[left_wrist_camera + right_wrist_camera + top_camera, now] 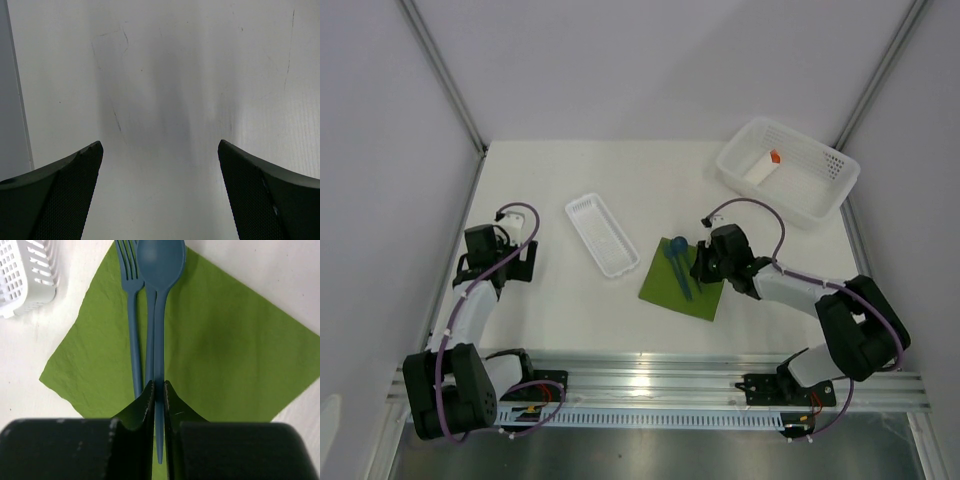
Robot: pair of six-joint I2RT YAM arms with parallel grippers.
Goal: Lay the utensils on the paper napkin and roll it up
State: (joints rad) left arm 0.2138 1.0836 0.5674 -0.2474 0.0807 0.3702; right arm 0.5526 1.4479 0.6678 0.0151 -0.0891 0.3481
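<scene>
Right wrist view: your right gripper is clenched on the handle of the slim dark blue plastic spoon. The spoon lies along the thin olive-green square paper napkin, just beside the matching blue fork. The left gripper is released, over bare table. If you withdraw before letting go, the spoon may drag the sheet or knock the fork askew.
</scene>
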